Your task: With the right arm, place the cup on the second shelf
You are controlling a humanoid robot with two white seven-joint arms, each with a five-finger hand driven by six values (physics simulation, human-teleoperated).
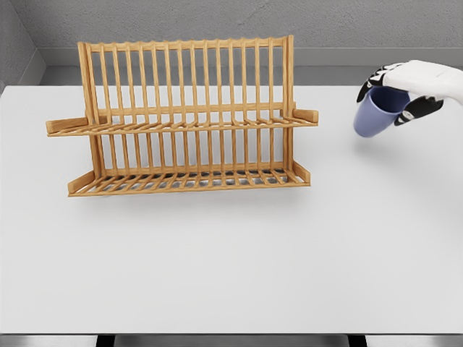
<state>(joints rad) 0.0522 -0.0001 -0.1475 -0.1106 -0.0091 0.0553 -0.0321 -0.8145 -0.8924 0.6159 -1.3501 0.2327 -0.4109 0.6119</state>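
Blue cup [375, 116], tilted, its long axis slanting, open mouth facing up and right, base pointing down-left; held above the white bench [231, 260], well right of the wooden rack [181, 119] and apart from it. Right robot hand [398, 90] enters from the right edge, fingers wrapped over the cup's rim, grasping it.

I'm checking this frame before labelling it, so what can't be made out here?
- Head view: the right hand grips the blue cup, but the right arm is cut off by the picture's right edge.
- The cup's far side is hidden by the hand's fingers.
- The left arm is out of view altogether.
- The table behind the wooden rack is partly screened by its slats.
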